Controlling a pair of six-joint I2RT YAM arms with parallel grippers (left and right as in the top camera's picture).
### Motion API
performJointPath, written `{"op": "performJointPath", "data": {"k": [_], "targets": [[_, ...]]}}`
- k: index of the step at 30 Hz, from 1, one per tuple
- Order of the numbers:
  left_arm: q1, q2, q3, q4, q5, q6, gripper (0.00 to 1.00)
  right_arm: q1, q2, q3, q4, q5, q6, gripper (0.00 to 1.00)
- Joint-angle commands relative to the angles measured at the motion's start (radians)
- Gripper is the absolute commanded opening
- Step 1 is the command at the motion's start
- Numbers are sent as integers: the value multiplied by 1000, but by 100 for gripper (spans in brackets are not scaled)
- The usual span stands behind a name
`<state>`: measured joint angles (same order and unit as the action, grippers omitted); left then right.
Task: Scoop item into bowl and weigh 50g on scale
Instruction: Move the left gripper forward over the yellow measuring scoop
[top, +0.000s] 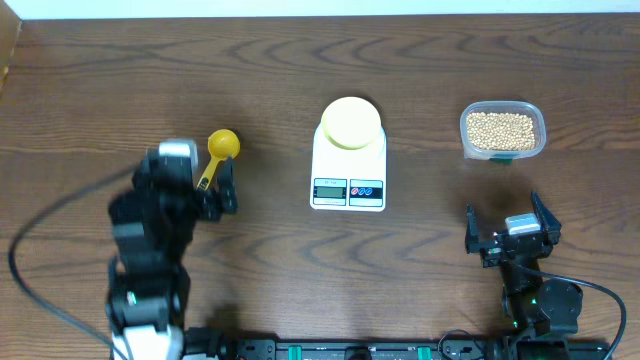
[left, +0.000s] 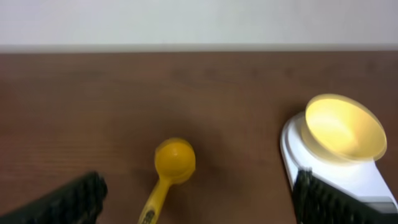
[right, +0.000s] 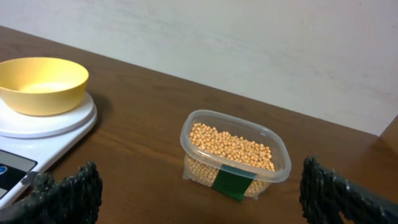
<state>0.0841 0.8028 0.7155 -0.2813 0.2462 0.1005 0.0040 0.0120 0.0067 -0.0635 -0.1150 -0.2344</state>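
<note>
Ahead, beans (right: 231, 146) in tub (right: 233, 184), beyond parted right jaws

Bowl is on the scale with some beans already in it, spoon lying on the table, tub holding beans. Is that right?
Not quite: the bowl on the scale is empty, as the right wrist view shows. The spoon does lie on the table and the tub holds the beans.

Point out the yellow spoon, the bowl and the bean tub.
yellow spoon (left: 175, 160): left wrist view, on its scoop head.
bowl (right: 43, 101): right wrist view, on its outer wall.
bean tub (right: 200, 169): right wrist view, on its front wall.
</note>
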Motion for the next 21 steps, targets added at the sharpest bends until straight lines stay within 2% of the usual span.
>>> {"op": "performJointPath", "data": {"k": [1, 3, 4, 9, 18, 21], "targets": [[4, 192, 212, -101, 35, -8, 98, 11, -6, -1, -2, 1, 13, 99], [5, 306, 334, -193, 35, -1, 98, 11, -6, -1, -2, 1, 13, 99], [5, 407, 447, -286, 36, 17, 98, 11, -6, -1, -2, 1, 13, 99], [5, 632, 694, -509, 78, 127, 98, 11, -6, -1, -2, 1, 13, 99], [5, 797, 726, -503, 101, 182, 97, 11, -6, -1, -2, 1, 13, 99], [5, 843, 726, -500, 101, 272, 98, 11, -6, -1, -2, 1, 13, 99]]}}
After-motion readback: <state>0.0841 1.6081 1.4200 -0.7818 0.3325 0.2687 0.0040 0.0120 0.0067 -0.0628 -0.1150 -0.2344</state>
